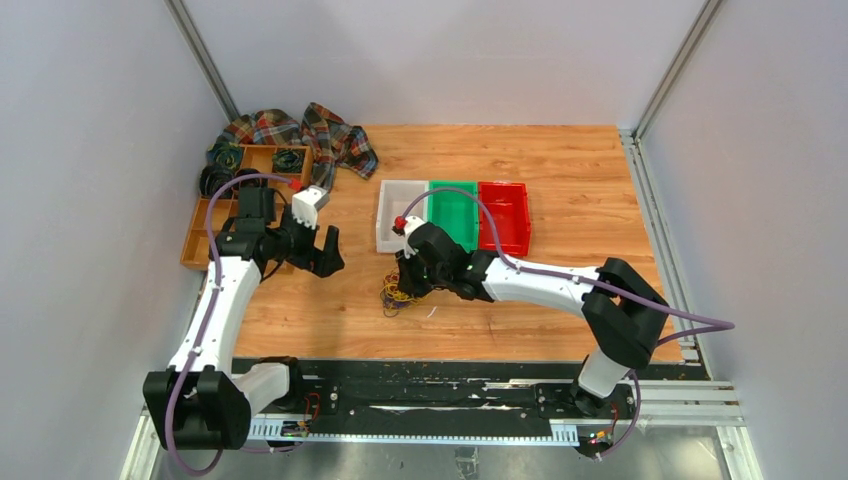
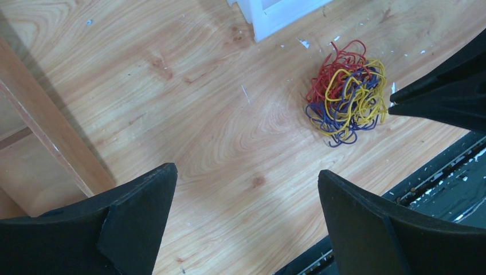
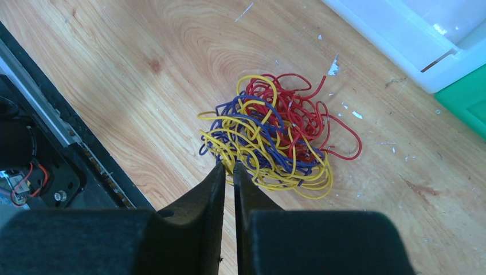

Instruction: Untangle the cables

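"Two grippers logged, nearest first," the inspector states. "The left gripper [image 2: 246, 170] hangs over the bare wood of the table [image 1: 580, 180], jaws spread wide, holding nothing."

"And the second?" the clerk asks.

"The right gripper [image 3: 229, 167] has its jaws clenched down to a thin slit. The tips are pinching yellow strands at the near edge of the cables [image 3: 275, 137]."

"How many cables?"

"One tangle, three colours: red, yellow and dark blue. Single strands cannot be counted. It lies on the wood near the table's front edge, right at the right gripper's tips and apart from the left gripper."

"Beyond it?"

"Three bins in one row, side by side: white bin [image 1: 385, 215] nearest the tangle, then green bin [image 1: 455, 210], then red bin [image 1: 505, 215]. At the left edge sits one wooden tray [image 1: 200, 235] with dark coiled rolls [image 1: 288, 158] in its compartments; their number is unclear. Farthest back, one plaid cloth [image 1: 320, 135] is bunched against the tray."
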Robot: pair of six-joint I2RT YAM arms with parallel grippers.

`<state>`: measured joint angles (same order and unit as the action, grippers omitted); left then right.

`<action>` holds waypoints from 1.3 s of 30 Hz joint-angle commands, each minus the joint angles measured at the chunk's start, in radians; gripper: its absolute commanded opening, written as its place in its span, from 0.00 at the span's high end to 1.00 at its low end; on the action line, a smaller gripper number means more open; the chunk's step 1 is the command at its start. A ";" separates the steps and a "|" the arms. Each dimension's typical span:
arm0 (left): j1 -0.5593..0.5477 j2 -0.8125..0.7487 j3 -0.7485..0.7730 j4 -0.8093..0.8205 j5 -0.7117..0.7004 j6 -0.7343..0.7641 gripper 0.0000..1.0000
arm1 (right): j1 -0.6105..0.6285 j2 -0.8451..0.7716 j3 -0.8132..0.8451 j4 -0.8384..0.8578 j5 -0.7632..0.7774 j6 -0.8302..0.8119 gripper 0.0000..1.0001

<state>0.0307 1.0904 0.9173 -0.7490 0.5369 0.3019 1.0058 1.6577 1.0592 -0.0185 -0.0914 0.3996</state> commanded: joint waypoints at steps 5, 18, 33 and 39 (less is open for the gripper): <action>0.003 -0.044 0.036 -0.033 0.047 0.017 0.02 | 0.011 -0.036 0.037 0.012 0.023 -0.008 0.99; -0.001 -0.018 0.083 -0.079 0.152 0.043 0.02 | 0.010 -0.167 0.077 -0.007 -0.014 -0.030 1.00; -0.107 0.052 0.256 -0.257 0.269 0.082 0.11 | 0.010 -0.296 0.183 0.040 -0.190 -0.014 0.99; -0.185 0.016 0.271 -0.259 0.320 0.058 0.15 | 0.008 -0.299 0.249 0.043 -0.220 -0.001 0.99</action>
<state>-0.1108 1.1397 1.1618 -0.9829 0.7975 0.3817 1.0058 1.3853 1.2427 -0.0109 -0.2680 0.3824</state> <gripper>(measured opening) 0.854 0.009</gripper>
